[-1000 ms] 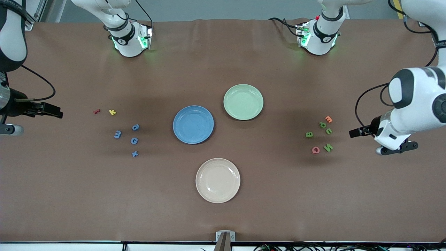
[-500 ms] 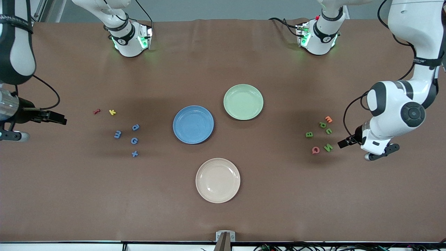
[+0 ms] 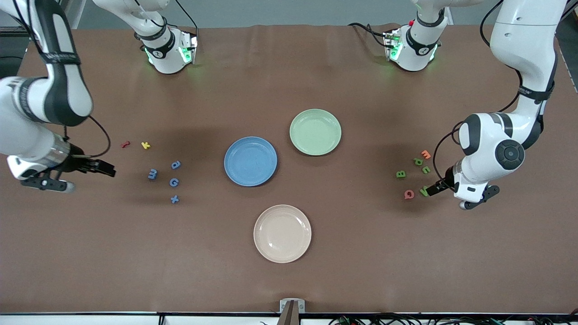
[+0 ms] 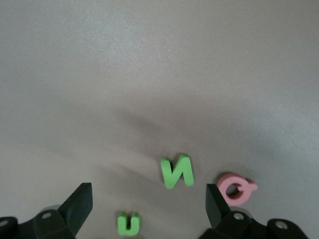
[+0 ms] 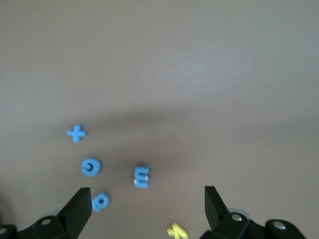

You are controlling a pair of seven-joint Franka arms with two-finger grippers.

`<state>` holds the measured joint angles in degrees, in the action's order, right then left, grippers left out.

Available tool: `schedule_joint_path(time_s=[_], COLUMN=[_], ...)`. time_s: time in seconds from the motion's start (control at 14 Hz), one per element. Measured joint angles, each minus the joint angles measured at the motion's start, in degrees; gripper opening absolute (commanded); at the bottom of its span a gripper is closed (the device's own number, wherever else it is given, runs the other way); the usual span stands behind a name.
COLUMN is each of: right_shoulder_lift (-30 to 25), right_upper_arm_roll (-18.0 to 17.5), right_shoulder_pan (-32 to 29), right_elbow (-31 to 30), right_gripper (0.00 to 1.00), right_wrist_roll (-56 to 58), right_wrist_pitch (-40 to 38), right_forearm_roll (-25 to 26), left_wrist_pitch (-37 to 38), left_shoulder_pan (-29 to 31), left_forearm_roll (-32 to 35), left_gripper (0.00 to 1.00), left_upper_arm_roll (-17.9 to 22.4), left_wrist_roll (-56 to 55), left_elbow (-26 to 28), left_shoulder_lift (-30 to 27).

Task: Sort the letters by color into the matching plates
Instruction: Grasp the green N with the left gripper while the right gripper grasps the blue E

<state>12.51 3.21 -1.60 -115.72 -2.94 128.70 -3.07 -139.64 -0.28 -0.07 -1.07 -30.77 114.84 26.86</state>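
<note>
- Right gripper [image 5: 144, 204]: two dark fingers [image 5: 75, 206] enter at the frame's edge, spread wide apart with nothing between them, hanging over the brown table [image 5: 189, 64].
- Blue X [image 5: 76, 133]: a cross-shaped foam letter lying flat, apart from the others.
- Blue G [image 5: 90, 166]: a rounded letter lying near the cross.
- Blue E [image 5: 142, 177]: lying flat beside the G, seen in the gap between the fingers.
- Blue fourth letter [image 5: 99, 201]: rounded with a stem, just beside one finger; its exact shape cannot be told.
- Yellow letter [image 5: 175, 231]: partly cut off at the frame's edge, between the fingers.
</note>
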Motion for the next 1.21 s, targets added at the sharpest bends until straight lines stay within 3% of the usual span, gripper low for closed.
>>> schedule_joint_path(time_s=[0.21,0.79,1.21], right_shoulder_lift=[5.5,9.9,11.8], right_upper_arm_roll=[-0.1,-0.1,-0.1], right_shoulder_pan=[1.5,2.4,4.9], right_elbow=[-3.5,-9.0,-11.6], right_gripper=[0.70,0.69,0.69], right_wrist_roll=[-1.7,-2.2,-4.5], right_wrist_pitch=[8.9,19.3,24.1], right_forearm_roll=[-0.2,-0.3,-0.3], left_wrist_pitch=[-2.5,-6.0,-6.4], left_shoulder_pan=[-0.1,-0.9,-0.9], left_forearm_roll=[0.0,0.0,0.0], left_gripper=[1.00,0.98,0.68], left_upper_arm_roll=[-0.5,-1.0,-1.0], left_wrist_roll=[-2.5,-6.0,-6.1], left_elbow=[0.0,0.0,0.0], left_shoulder_lift=[1.9,4.9,5.5])
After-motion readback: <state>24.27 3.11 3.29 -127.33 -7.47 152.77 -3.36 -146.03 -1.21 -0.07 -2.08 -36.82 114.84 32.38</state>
